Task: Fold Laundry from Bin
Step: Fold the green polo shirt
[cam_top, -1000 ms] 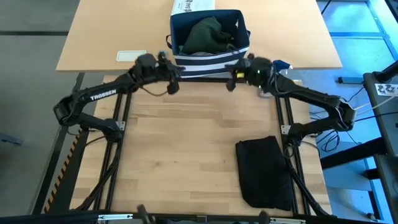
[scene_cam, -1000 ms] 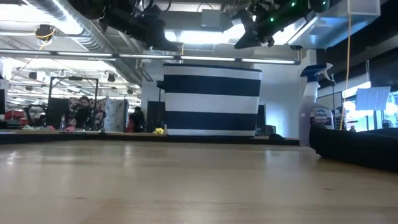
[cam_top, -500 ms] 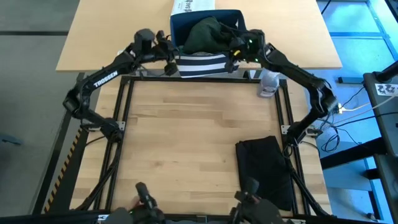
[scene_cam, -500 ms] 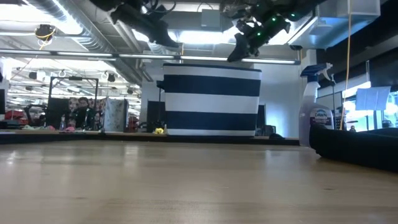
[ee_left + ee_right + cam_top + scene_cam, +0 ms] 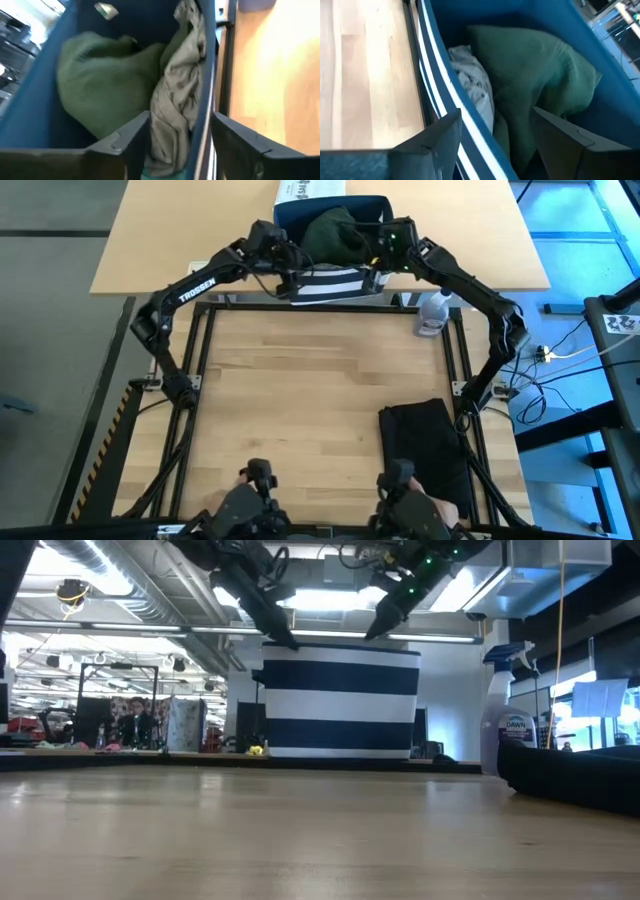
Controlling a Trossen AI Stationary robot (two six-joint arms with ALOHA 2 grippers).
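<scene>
One folded black garment (image 5: 425,455) lies on the wooden table (image 5: 300,400), apparently smooth.

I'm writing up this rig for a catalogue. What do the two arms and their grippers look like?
Both arms are dark, slim and jointed. The left arm carries white TROSSEN lettering; the right arm shows a small green light near its wrist. The left gripper and right gripper each have two flat, dark, angular fingers. Thin black cables run beside the wrists.
</scene>
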